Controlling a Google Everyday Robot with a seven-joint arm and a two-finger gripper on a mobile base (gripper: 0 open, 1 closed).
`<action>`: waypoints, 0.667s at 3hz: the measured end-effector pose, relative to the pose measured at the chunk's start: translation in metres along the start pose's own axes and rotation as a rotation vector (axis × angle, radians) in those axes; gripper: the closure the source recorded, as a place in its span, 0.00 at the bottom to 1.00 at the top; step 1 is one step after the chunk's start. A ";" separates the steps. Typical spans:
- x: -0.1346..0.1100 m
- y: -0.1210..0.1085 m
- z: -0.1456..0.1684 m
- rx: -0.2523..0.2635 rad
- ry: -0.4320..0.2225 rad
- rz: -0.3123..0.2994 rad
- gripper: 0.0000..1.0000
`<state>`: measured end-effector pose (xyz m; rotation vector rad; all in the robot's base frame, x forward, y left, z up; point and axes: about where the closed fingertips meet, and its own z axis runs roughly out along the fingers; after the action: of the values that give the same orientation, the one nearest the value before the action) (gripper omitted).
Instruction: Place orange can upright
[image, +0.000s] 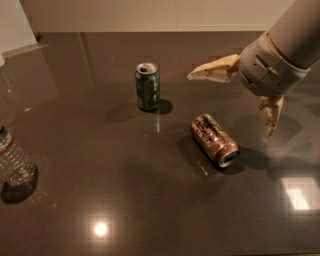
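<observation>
The orange can (214, 139) lies on its side on the dark table (125, 190), right of centre, its silver end pointing to the front right. My gripper (231, 105) hangs above and to the right of it, open and empty. One pale finger (214, 70) points left, the other finger (270, 116) points down, just right of the can. Neither touches the can.
A green can (148, 86) stands upright behind and left of the orange can. A clear plastic water bottle (15, 160) stands at the left edge. A pale wall runs along the table's far edge.
</observation>
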<state>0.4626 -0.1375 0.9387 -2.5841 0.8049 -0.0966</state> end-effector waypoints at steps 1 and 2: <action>-0.005 0.008 0.013 -0.049 0.010 -0.211 0.00; -0.005 0.016 0.026 -0.108 0.016 -0.412 0.00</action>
<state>0.4548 -0.1368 0.9087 -2.8180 0.2778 -0.2011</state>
